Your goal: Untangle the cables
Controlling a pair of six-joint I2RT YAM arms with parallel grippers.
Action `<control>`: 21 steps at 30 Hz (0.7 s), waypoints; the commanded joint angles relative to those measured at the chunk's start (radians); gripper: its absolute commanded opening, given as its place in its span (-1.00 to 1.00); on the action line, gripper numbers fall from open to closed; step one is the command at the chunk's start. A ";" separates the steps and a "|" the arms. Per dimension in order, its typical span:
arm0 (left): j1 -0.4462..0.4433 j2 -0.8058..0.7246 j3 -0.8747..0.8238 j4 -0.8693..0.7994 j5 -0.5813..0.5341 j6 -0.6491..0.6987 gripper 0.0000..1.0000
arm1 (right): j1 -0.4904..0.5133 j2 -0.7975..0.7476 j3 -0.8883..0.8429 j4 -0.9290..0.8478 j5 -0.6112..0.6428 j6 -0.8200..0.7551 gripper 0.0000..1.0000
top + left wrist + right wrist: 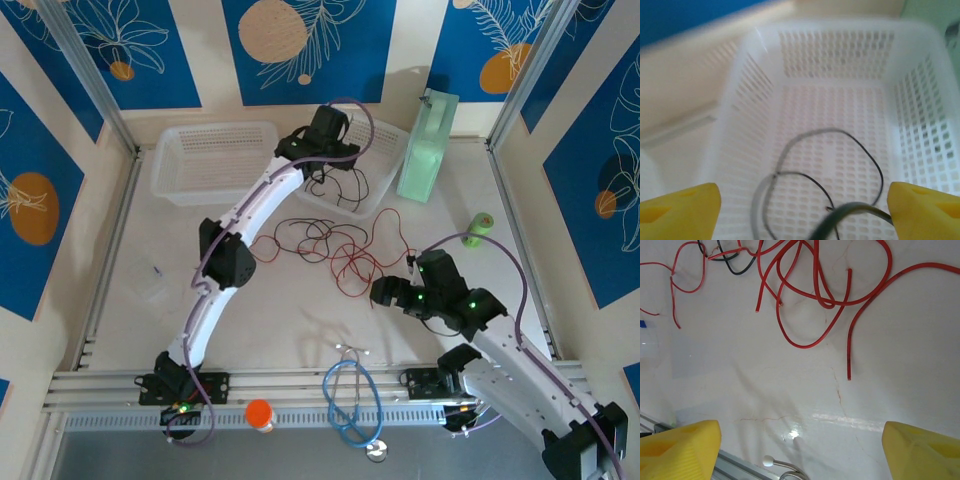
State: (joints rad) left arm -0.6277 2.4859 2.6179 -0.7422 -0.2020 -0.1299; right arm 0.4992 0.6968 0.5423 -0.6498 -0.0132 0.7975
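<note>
The cables lie in two places. Thin black cables [338, 186] curl in loose loops on the floor of the right white basket [385, 150]; in the left wrist view a black cable [860, 150] lies there, and a blurred dark strand [855, 212] crosses close between my fingers. Red cables [335, 248] sprawl tangled mid-table; the right wrist view shows the red cables [815, 295] with a black cable [735, 267] among them. My left gripper [322, 135] [802, 215] hangs open over the basket. My right gripper [380, 292] [800, 450] stands open above bare table, just short of the red cables.
A second white basket [210, 160] sits at the back left. A pale green container [428, 150] stands beside the right basket, a green roll [481, 228] at the right. A blue stethoscope [350, 400] and an orange object [259, 413] lie at the near rail.
</note>
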 commanded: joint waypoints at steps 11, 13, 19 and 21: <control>0.081 -0.012 -0.019 -0.058 0.700 -0.321 0.56 | 0.015 0.068 0.030 0.012 -0.040 -0.025 0.67; 0.091 -0.039 -0.054 0.020 0.809 -0.393 0.57 | 0.016 0.075 0.032 0.016 -0.042 -0.026 0.67; 0.119 -0.097 -0.248 0.522 1.085 -0.792 0.64 | 0.021 0.065 0.020 0.013 -0.044 -0.023 0.67; 0.126 -0.092 -0.333 0.832 1.136 -1.034 0.64 | 0.021 0.057 0.015 0.009 -0.042 -0.021 0.67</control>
State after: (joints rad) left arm -0.5236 2.4187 2.3623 -0.3550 0.7544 -0.8165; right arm 0.5133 0.7742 0.5423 -0.6403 -0.0341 0.7883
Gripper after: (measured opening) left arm 0.820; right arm 0.836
